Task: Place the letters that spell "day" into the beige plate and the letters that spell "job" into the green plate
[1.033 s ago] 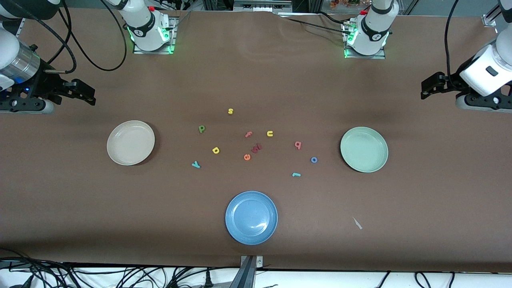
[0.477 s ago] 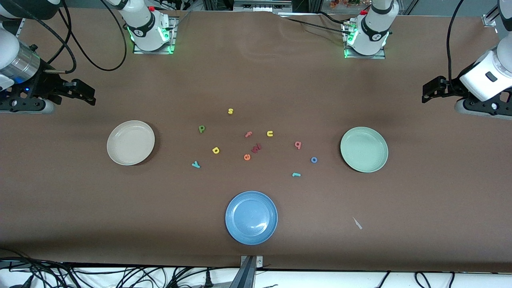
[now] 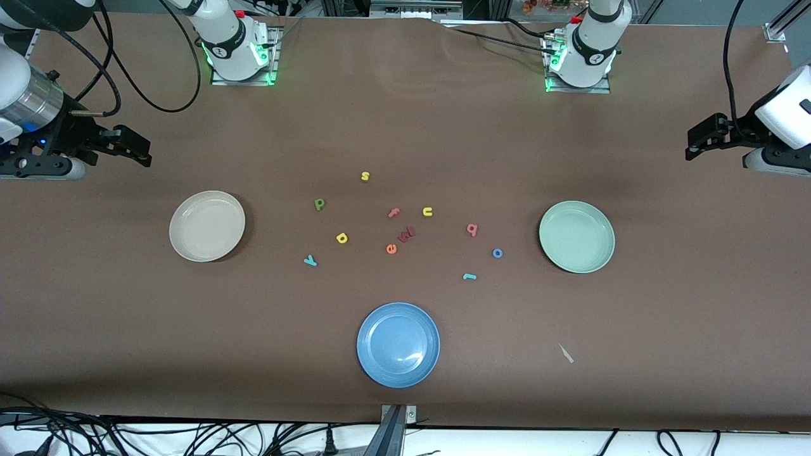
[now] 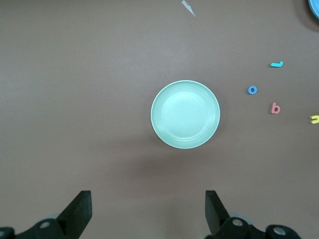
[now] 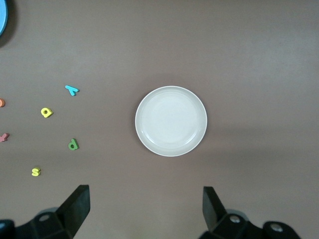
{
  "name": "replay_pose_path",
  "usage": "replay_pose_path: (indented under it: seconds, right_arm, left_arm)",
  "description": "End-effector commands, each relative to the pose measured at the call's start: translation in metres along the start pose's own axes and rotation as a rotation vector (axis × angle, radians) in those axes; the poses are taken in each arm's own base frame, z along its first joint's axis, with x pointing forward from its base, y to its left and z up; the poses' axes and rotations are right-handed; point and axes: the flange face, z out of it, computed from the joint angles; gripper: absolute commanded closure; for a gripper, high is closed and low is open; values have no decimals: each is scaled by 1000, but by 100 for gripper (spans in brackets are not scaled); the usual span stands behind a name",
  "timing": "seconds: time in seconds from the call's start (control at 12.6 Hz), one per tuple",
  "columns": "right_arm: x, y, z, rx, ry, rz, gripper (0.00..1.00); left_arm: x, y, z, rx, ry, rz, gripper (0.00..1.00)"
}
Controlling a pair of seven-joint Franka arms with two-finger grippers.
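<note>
Both plates are bare so far. The beige plate (image 3: 207,226) sits toward the right arm's end of the table, the green plate (image 3: 576,236) toward the left arm's end. Between them the letters lie loose on the table: green d (image 3: 320,204), yellow a (image 3: 342,238) and teal y (image 3: 310,260) closer to the beige plate; pink b (image 3: 471,229), blue o (image 3: 497,253) and teal j (image 3: 469,276) closer to the green one. Left gripper (image 4: 148,211) hangs near its end of the table, fingers spread wide, holding nothing. Right gripper (image 5: 146,209) is the same at its end.
</note>
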Motion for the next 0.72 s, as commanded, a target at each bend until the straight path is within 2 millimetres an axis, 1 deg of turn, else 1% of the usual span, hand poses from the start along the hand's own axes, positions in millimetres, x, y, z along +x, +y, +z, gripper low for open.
replay_pose_path:
  seconds: [0.0, 0.08, 0.16, 0.32, 0.4, 0.64]
  right_arm:
    - [1, 2, -5, 4, -2, 8, 0]
    - [1, 2, -5, 4, -2, 8, 0]
    - [1, 2, -5, 4, -2, 8, 0]
    - [1, 2, -5, 4, -2, 7, 0]
    - [1, 2, -5, 4, -2, 5, 0]
    - [1, 3, -5, 4, -2, 5, 0]
  left_arm:
    - [-3, -5, -8, -57, 20, 13, 0]
    - [-6, -12, -11, -60, 27, 0, 0]
    - [-6, -15, -13, -58, 30, -5, 0]
    - [-9, -14, -15, -48, 27, 6, 0]
    - [-8, -9, -15, -46, 23, 15, 0]
    - [-9, -15, -14, -45, 22, 6, 0]
